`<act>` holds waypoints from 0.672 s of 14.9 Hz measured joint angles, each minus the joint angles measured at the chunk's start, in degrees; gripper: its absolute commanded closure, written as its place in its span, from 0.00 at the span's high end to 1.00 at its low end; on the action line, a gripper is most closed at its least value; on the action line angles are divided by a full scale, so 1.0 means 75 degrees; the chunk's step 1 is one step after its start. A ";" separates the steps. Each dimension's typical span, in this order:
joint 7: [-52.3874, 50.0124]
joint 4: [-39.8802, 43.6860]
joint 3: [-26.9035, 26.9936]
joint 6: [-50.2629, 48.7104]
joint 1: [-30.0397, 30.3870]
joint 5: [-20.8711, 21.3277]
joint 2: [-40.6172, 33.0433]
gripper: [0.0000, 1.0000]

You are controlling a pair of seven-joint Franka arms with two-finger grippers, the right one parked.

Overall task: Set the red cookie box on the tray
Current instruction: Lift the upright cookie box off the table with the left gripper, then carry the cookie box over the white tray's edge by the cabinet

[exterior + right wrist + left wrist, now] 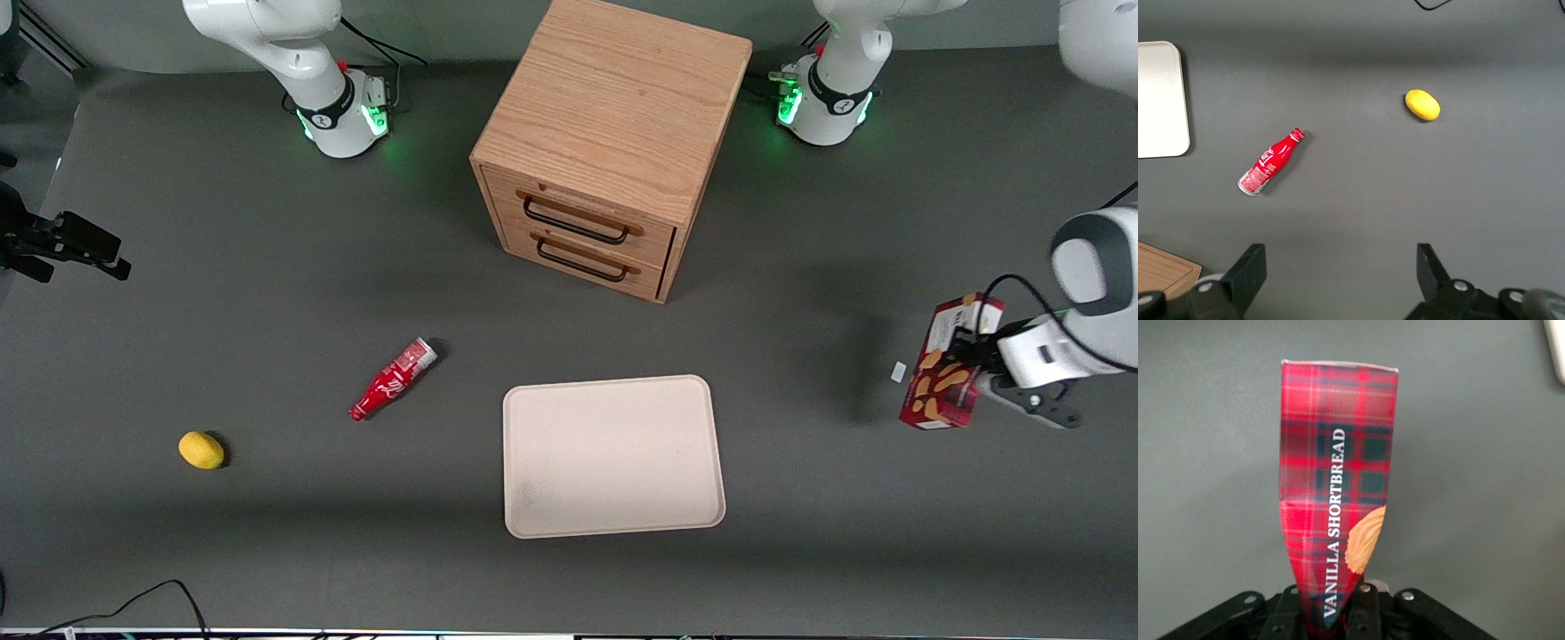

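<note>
I am holding the red cookie box (948, 366) up off the bench (267, 311) in the pincer (976, 354), which is clamped on the box partway along its length, nearer the white-label end, so most of the carton is hanging free past the fingers. In the left wrist view the box (1335, 500) is showing a crease across its tartan face and is narrowing where the pincer (1338, 613) is squeezing it, so I am judging the cardboard to be buckling; the risk I am watching is the carton twisting or sliding out during the carry, or crushing further. The tray (612, 455) is lying flat and bare well apart from the pincer, toward the middle of the bench, so a long sideways travel is waiting, and the free end could clip the tray's rim if I am coming in too low. The left arm is reaching in high from the side, gripper pointing nearly straight down, box tilted a little off upright. The wooden drawer cabinet (613, 151), the small red bottle (391, 380) and the lemon (201, 450) are all sitting farther off than the tray.
</note>
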 measured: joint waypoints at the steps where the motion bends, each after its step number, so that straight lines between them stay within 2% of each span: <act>1: -0.0267 0.0431 0.0013 -0.0687 0.0001 0.0001 -0.0114 0.00; 6: -0.2186 0.2478 -0.0284 -0.3569 -0.0018 0.0003 -0.0536 0.00; 8: -0.3325 0.3068 -0.0798 -0.4195 -0.0031 0.0001 -0.0639 0.00; 10: -0.4764 0.3434 -0.1602 -0.4345 -0.0049 0.0008 -0.0667 0.00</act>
